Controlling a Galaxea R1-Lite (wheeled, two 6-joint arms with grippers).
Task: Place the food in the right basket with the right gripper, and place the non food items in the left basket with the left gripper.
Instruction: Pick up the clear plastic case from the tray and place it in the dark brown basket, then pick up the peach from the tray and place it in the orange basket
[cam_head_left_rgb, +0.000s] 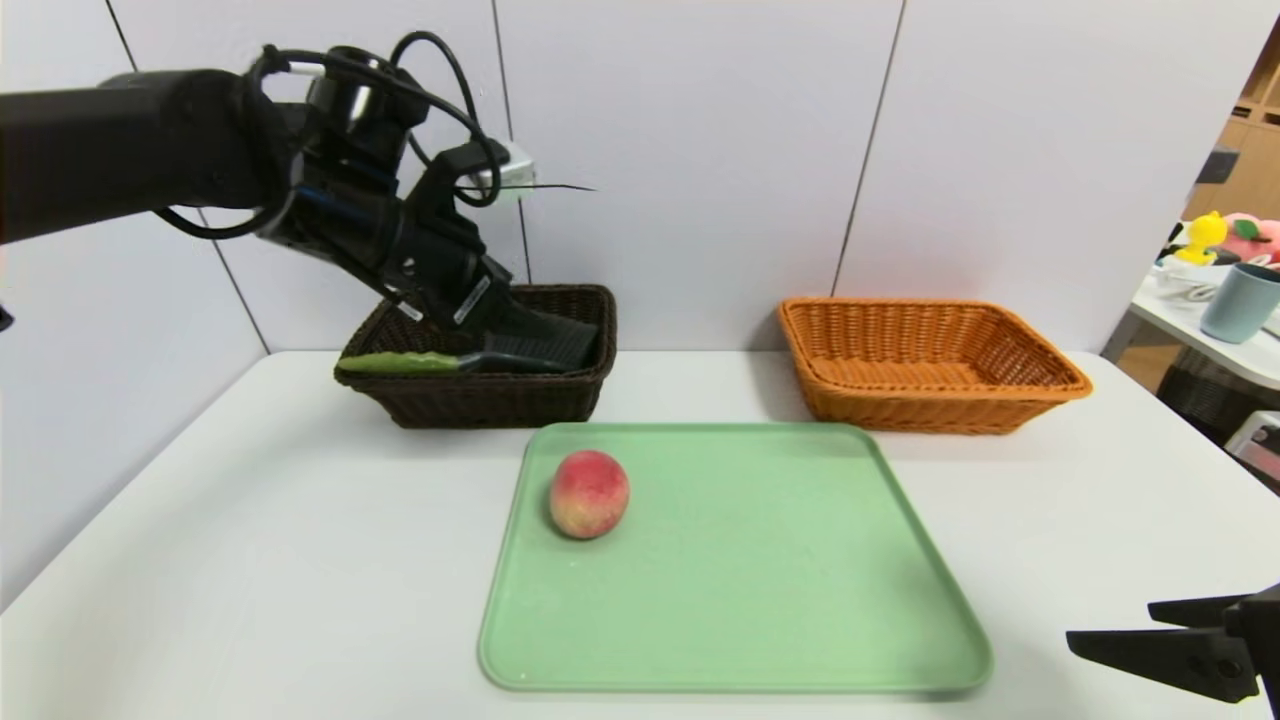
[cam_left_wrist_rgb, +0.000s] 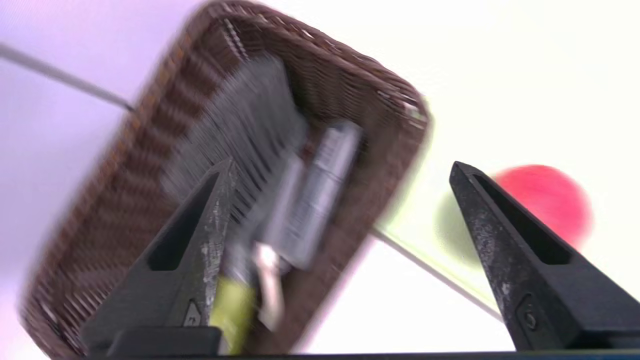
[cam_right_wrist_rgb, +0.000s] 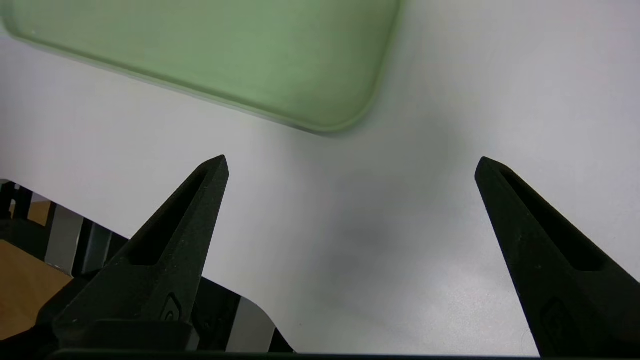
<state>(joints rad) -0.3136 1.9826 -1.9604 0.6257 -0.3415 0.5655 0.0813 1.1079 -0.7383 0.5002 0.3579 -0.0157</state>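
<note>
The peach (cam_head_left_rgb: 589, 493) lies alone on the left part of the green tray (cam_head_left_rgb: 760, 600), and shows as a red blur (cam_left_wrist_rgb: 545, 200) in the left wrist view. My left gripper (cam_head_left_rgb: 490, 305) hangs open over the dark brown left basket (cam_head_left_rgb: 480, 400), holding nothing (cam_left_wrist_rgb: 342, 167). Inside that basket (cam_left_wrist_rgb: 125, 165) lie the black-bristled brush (cam_left_wrist_rgb: 245, 115) with its green handle (cam_head_left_rgb: 400, 363), the grey case (cam_left_wrist_rgb: 325, 185) and the white peeler (cam_left_wrist_rgb: 267, 280). The orange right basket (cam_head_left_rgb: 930, 365) holds nothing visible. My right gripper (cam_head_left_rgb: 1150, 630) stands open and empty (cam_right_wrist_rgb: 352, 161) low over the table's front right.
The tray's near corner (cam_right_wrist_rgb: 250, 50) lies just ahead of the right gripper, and the table's edge (cam_right_wrist_rgb: 150, 240) is close beside it. A wall stands right behind both baskets. A side table with a cup (cam_head_left_rgb: 1240, 300) and toys is off to the right.
</note>
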